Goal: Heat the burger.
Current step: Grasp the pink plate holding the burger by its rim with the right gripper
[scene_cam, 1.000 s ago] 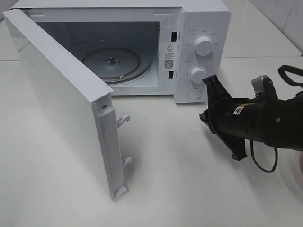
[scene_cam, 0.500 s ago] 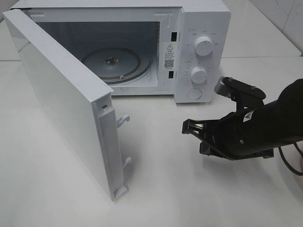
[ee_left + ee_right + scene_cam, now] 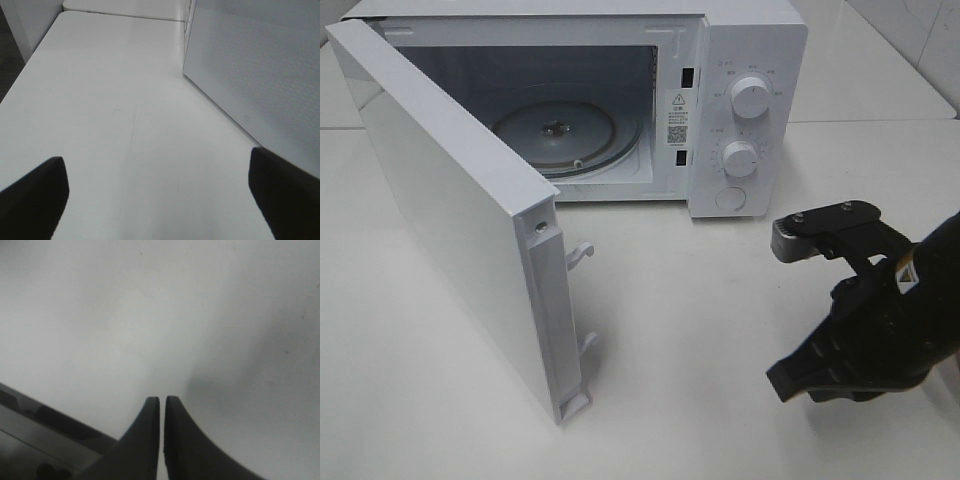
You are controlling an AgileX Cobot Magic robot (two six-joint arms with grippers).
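We've got the microwave [image 3: 745,50] standing ready, its door [image 3: 450,220] swung wide open and the glass turntable [image 3: 558,132] inside bare, so the opening step looks done, and by our reckoning everything else is left: fetch, load, close, set the dial. The burger is in none of our views, so we cannot say where it sits, which way it faces or how its axis lies. The right tool [image 3: 161,400] hovers low over the white table [image 3: 700,300], in front of the control panel, fingers pressed nearly together on nothing. The left tool [image 3: 157,165] hangs beside the door's perforated window, fingers spread wide apart and empty.
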